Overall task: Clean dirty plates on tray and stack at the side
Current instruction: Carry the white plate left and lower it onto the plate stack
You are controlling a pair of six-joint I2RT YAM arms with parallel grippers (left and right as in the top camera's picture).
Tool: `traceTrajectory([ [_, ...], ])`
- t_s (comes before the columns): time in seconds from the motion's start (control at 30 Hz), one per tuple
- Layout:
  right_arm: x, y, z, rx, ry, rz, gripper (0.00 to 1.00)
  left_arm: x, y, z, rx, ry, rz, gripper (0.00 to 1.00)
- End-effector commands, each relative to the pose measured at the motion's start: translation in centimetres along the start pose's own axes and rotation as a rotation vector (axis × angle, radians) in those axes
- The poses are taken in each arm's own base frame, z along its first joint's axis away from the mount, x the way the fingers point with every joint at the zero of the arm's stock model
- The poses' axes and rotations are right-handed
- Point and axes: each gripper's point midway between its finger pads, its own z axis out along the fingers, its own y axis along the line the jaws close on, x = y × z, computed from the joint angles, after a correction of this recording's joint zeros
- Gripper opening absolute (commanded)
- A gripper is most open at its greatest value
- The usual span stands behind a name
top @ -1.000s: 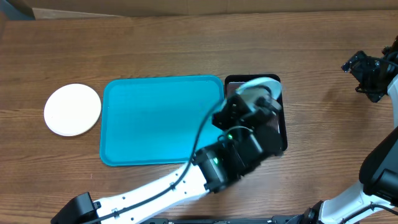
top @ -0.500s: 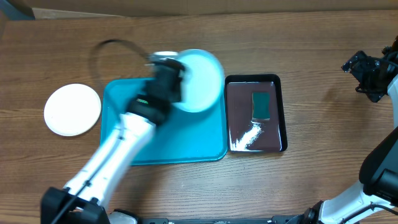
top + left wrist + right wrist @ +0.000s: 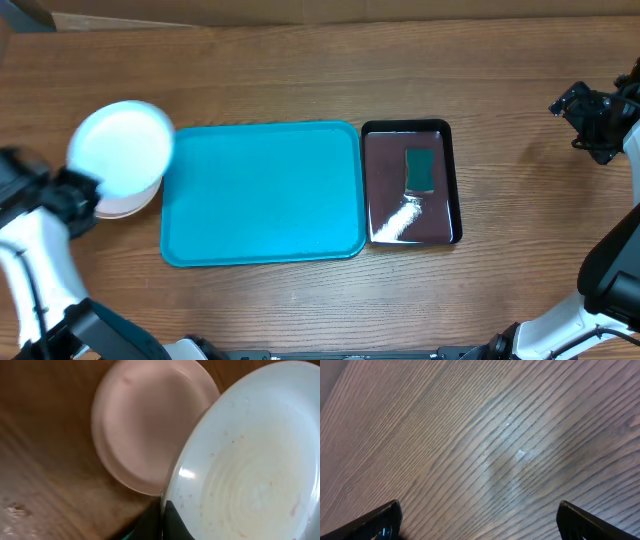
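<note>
Nearest the robot's base, the left gripper (image 3: 166,522) was found clamped on the lower rim of the light-blue plate (image 3: 250,460), which it held tilted and clear of the surface. That plate overhung the white plate (image 3: 145,420), which lay flat on the table (image 3: 510,435) at 9 o'clock from the tray (image 3: 262,192). Half a second before, the same arm carried this plate over the tray's 1 o'clock corner, and half a second before that it was working over the black tray (image 3: 385,195). The plate had therefore crossed the full width of the tray to the stacking spot. In my judgement the wiping of this plate was finished and its setting-down was the step in hand, though a few faint reddish specks remained on its face in the left wrist view. The tray itself was bare, so no dirty plate was left on it. The black tray sat touching or just beside it at 3 o'clock, with the green sponge (image 3: 420,168) toward that tray's 12 o'clock end. Farthest off, at the 3 o'clock edge of the table, the right gripper (image 3: 479,507) had not moved, its jaws spread wide over bare wood and holding nothing. Count: two plates seen, one light blue and one white. Whether a third lay beneath the white one could not be told. One tray, one black tray, one sponge.
</note>
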Motion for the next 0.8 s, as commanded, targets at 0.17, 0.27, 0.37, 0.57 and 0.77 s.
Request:
traceTrajectory([
  [0.17, -0.8, 0.4, -0.7, -0.008, -0.025, 0.000, 1.00, -2.2, 4.6, -0.5, -0.110, -0.079, -0.105, 0.04],
  [0.27, -0.8, 0.4, -0.7, -0.008, -0.025, 0.000, 1.00, -2.1, 4.6, 0.5, -0.107, -0.101, -0.086, 0.04],
  [0.37, -0.8, 0.4, -0.7, -0.008, -0.025, 0.000, 1.00, -1.7, 4.3, 1.3, -0.098, -0.094, -0.074, 0.04],
  [0.57, -0.8, 0.4, -0.7, -0.008, -0.025, 0.000, 1.00, -0.6, 3.8, 3.4, -0.106, -0.052, -0.042, 0.04],
  [0.77, -0.8, 0.4, -0.7, -0.008, -0.025, 0.000, 1.00, -0.6, 4.1, 5.7, -0.113, -0.030, -0.038, 0.04],
])
